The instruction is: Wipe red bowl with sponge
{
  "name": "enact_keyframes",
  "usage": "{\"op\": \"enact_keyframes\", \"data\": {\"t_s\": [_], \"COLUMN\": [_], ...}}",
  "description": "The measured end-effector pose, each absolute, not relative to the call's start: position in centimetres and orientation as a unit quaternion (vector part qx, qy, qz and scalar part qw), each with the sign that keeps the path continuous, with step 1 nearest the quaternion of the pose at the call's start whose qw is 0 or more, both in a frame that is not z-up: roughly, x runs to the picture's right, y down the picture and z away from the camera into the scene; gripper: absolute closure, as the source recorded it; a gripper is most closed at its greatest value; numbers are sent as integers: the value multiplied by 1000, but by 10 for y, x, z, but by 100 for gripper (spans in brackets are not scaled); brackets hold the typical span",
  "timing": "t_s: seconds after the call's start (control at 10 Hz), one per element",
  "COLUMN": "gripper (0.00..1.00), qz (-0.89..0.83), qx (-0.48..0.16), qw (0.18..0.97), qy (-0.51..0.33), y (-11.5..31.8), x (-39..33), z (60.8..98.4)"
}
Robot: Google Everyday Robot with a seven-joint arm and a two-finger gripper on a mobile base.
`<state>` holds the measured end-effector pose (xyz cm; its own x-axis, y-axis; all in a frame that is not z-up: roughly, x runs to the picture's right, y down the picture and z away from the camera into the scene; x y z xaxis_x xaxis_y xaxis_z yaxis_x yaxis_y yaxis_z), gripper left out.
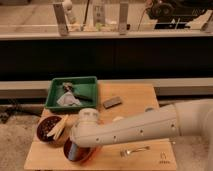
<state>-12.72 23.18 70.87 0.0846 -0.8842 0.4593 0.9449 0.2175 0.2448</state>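
The red bowl [82, 154] sits near the front edge of the wooden table [135, 105], left of centre, partly covered by my arm. My gripper [75, 149] reaches down into the bowl from the right, its end hidden by the white wrist. A bluish piece, likely the sponge [73, 151], shows inside the bowl under the gripper. The white arm [140, 127] stretches across the table from the right edge.
A dark maroon bowl with pale yellow sticks [51, 130] stands just left of the red bowl. A green tray [72, 92] with crumpled items is at the back left. A flat grey block [112, 102] lies mid-table. A fork [134, 149] lies right of the bowl.
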Motion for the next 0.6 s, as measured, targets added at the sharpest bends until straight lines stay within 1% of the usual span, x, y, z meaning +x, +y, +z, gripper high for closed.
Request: {"op": "enact_keyframes", "data": {"t_s": [0.3, 0.6], "gripper": [73, 73], "qz": [-599, -586], "qx": [-76, -72], "qw": [758, 774], "qy": [-247, -229], "y": [231, 206], "x": [-88, -80], "z": [720, 729]}}
